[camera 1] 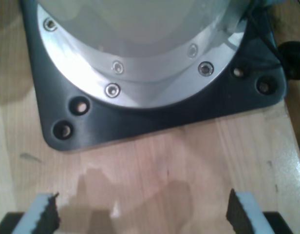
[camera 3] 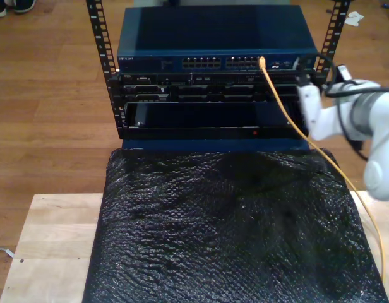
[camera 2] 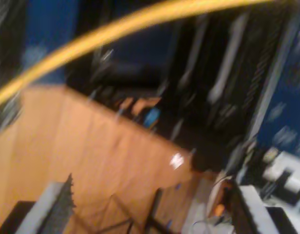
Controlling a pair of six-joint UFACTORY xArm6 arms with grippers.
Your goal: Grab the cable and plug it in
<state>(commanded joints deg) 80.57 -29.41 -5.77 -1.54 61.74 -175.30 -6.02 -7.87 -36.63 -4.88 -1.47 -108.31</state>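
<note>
Counter [camera 3: 49, 240] of pale wood carries one black bubbled mat [camera 3: 229, 230], with one dark blue network switch [camera 3: 213, 38] in a black rack beyond. One thin yellow-orange cable [camera 3: 289, 117] is plugged into the switch's port row and trails down the exterior view's right. My first hand [camera 1: 140, 214] and my second hand [camera 2: 152, 209] both gape wide, empty.

The yellow cable [camera 3: 308, 142] runs from a port on the blue switch [camera 3: 213, 41] in the rack, down past a white arm [camera 3: 352, 120] at the exterior view's right, over the black mat [camera 3: 226, 233] covering the table [camera 3: 49, 246].
</note>
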